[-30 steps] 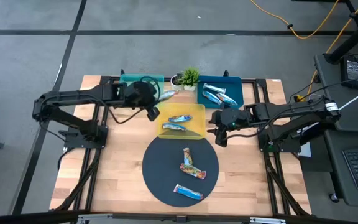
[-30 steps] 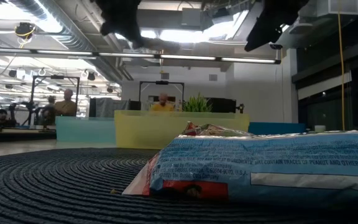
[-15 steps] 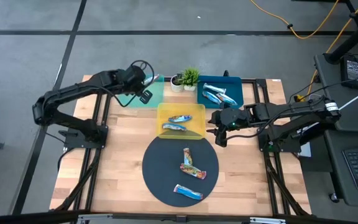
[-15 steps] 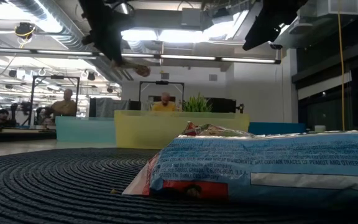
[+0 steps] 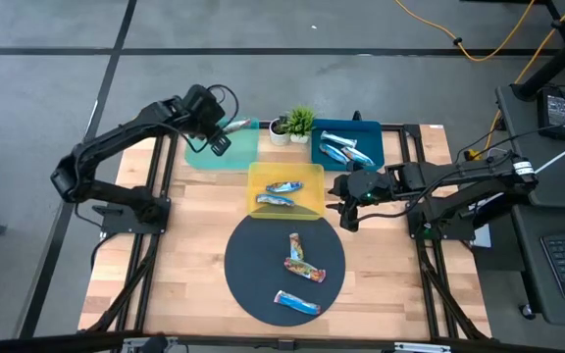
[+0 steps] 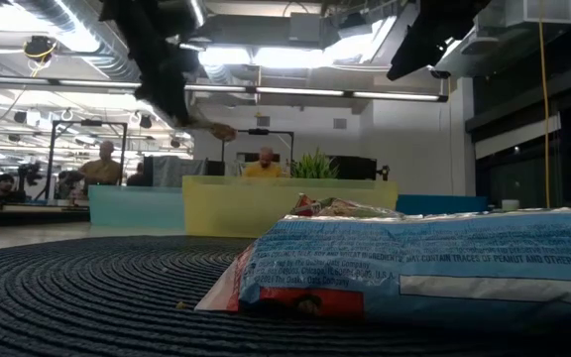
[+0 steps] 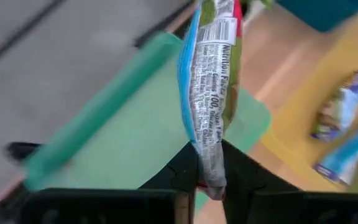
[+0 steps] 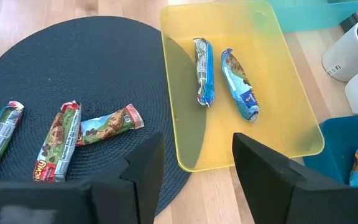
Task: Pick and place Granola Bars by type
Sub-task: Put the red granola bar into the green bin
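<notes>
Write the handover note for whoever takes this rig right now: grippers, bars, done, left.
Left gripper: shut on a granola bar, held above the green tray, which holds no bar that shows.
Right gripper: jaws open, empty, hovering at the yellow tray's right edge.
Done: two bars lie in the yellow tray, a few in the blue tray.
Left: set the held bar down, then sort the three bars on the round black mat by type.
</notes>
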`<action>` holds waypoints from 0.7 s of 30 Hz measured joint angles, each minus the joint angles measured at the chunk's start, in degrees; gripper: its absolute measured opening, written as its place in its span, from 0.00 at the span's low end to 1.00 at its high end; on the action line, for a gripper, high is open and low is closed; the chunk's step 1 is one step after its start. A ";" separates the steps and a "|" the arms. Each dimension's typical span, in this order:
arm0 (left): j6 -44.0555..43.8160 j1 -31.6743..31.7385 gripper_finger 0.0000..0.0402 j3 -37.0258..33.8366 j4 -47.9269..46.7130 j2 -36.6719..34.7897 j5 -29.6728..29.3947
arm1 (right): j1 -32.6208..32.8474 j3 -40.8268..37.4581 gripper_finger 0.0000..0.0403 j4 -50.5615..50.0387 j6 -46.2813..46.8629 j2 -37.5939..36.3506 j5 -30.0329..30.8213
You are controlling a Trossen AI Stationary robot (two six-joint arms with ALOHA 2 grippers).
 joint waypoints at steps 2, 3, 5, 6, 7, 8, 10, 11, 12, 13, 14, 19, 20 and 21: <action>1.23 1.83 0.09 -1.25 -0.02 0.02 3.29 | 0.00 0.00 0.47 0.00 0.06 0.00 0.00; 1.62 2.61 0.09 -1.58 0.05 0.02 4.30 | 0.00 0.00 0.47 0.00 0.06 0.00 0.00; 2.58 3.93 0.09 -1.96 0.52 0.00 5.66 | 0.00 0.00 0.47 0.00 0.08 0.00 0.00; 2.99 4.38 0.09 -2.20 0.52 0.00 5.82 | 0.00 0.00 0.47 0.00 0.09 0.00 0.00; 3.42 4.89 0.09 -2.50 0.48 0.00 5.86 | 0.00 0.00 0.47 0.00 0.11 0.00 0.00; 3.92 5.43 0.10 -2.81 0.53 0.00 5.90 | 0.00 0.00 0.47 0.02 0.13 0.00 0.00; 5.33 6.34 0.10 -4.28 1.66 -0.08 6.22 | 0.00 0.00 0.47 0.07 0.19 0.00 0.00; 5.86 6.80 0.10 -5.40 2.36 -0.08 6.44 | 0.00 0.00 0.47 0.17 0.19 0.00 0.00; 6.35 7.32 0.09 -6.70 3.16 0.01 6.76 | -0.02 0.00 0.47 0.23 0.21 0.00 0.00; 6.66 7.89 0.09 -8.04 4.21 0.13 7.36 | -0.01 0.00 0.47 0.24 0.21 0.00 0.00; 6.70 8.50 0.09 -9.44 5.63 0.22 8.30 | 0.00 0.00 0.47 0.25 0.21 0.00 0.00; 4.20 10.53 0.08 -16.46 13.39 0.39 9.59 | 0.00 0.00 0.47 0.28 1.13 0.00 -0.02; 3.91 10.75 0.09 -17.60 14.77 0.39 9.63 | -0.02 0.00 0.47 0.28 1.55 0.00 -0.02; 3.77 10.97 0.09 -18.71 15.90 0.39 9.66 | -0.02 0.00 0.47 0.28 1.72 0.00 -0.02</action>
